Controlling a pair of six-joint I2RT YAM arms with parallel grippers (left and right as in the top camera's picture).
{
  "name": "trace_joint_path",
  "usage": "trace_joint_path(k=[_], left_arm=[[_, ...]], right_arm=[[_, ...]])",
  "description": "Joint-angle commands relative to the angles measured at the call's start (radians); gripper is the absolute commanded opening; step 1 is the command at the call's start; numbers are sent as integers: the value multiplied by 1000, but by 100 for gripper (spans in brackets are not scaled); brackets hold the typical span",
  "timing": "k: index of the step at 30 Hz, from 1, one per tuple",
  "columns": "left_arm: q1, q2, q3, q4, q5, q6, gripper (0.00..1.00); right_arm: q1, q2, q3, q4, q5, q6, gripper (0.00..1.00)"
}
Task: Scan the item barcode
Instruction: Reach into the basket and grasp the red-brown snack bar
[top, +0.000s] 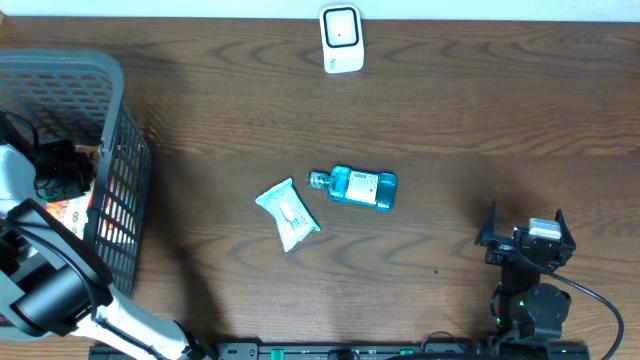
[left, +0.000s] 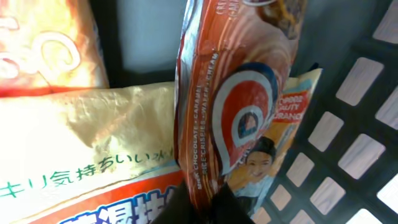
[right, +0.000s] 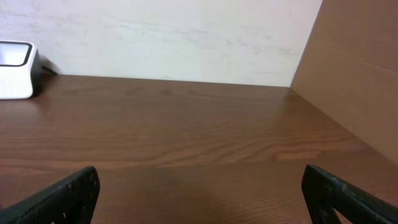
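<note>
My left gripper (left: 202, 200) is down inside the grey basket (top: 122, 150), shut on the lower edge of a brown snack packet (left: 236, 93) with a red and blue emblem and chocolate-caramel wording. The packet stands on edge between the dark fingers. From overhead the left gripper (top: 58, 170) shows only as a dark shape within the basket. The white barcode scanner (top: 341, 38) stands at the table's far edge, and the right wrist view catches it (right: 15, 68) at far left. My right gripper (top: 527, 240) rests open at the front right, nothing between its fingers (right: 68, 193).
In the basket, a pale yellow bag with Japanese print (left: 81, 143) and an orange packet (left: 37, 43) lie beside the held packet. A blue bottle (top: 362, 187) and a white pouch (top: 288, 213) lie mid-table. A cardboard wall (right: 354, 74) stands at the right.
</note>
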Motion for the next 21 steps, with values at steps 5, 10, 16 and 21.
trace_joint_path(k=[5, 10, 16, 21], left_arm=[[-1, -49, -6, 0, 24, 78, 7], [-1, -174, -6, 8, 36, 115, 7], [-1, -414, -6, 6, 36, 143, 7], [-34, -618, -6, 4, 36, 143, 7]], right_arm=[[5, -2, -1, -4, 5, -10, 99], [5, -2, -1, -4, 5, -10, 99], [5, -2, -1, -4, 5, -10, 99], [5, -2, -1, -4, 6, -10, 99]])
